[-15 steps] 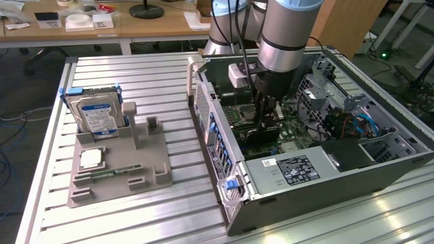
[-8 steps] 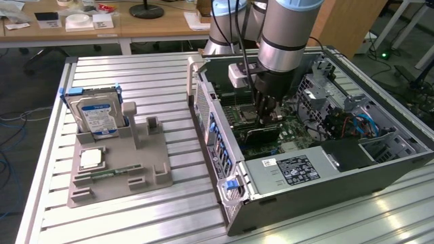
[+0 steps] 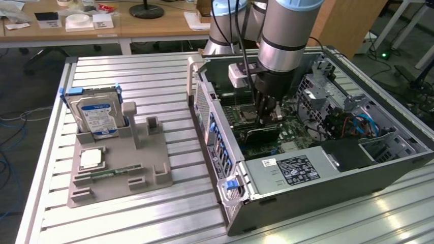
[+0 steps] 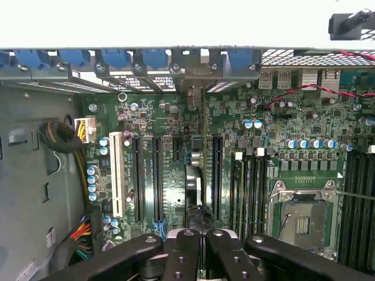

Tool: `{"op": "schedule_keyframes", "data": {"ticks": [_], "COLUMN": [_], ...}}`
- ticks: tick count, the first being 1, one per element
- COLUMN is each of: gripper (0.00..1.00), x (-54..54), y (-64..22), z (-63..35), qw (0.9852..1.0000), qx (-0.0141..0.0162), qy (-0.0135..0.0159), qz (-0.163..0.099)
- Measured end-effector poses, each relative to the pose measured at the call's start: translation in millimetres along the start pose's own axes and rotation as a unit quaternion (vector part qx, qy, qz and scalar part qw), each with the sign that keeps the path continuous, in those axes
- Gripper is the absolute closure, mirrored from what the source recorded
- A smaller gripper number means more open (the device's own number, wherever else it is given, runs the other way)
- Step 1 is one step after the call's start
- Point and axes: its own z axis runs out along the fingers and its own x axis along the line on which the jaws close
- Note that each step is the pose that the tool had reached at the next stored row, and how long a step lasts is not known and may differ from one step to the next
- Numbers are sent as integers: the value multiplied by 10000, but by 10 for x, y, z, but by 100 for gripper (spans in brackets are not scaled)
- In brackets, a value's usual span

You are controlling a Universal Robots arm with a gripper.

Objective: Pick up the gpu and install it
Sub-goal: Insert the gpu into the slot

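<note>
My gripper (image 3: 267, 121) reaches down into the open computer case (image 3: 224, 168), over the green motherboard (image 4: 170, 117). In the wrist view its black fingers (image 4: 183, 254) are shut on the gpu (image 4: 195, 190). The card is seen edge-on as a thin dark strip running between the long black expansion slots (image 4: 157, 175). The card's pale bracket end (image 4: 190, 82) sits at the case's rear wall among the blue slot clips. In the exterior view the gpu (image 3: 261, 135) shows as a dark card standing low on the board just under the fingers. I cannot tell whether it is seated in a slot.
On the exterior view's left a grey fixture (image 3: 152, 157) holds a silver hard drive (image 3: 97, 116), a square chip (image 3: 90, 158) and a memory stick (image 3: 115, 172). Inside the case are the empty processor socket (image 4: 302, 219), cable bundles (image 4: 61, 137) and a power supply (image 3: 295, 170).
</note>
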Motion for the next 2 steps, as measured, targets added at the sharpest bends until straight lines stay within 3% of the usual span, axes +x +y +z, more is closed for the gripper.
{"op": "schedule_keyframes", "data": {"ticks": [2], "gripper": [89], "x": [0], "y": [0], "z": [0], "qw": [10000], "qx": [0], "qy": [0], "qz": [0]}}
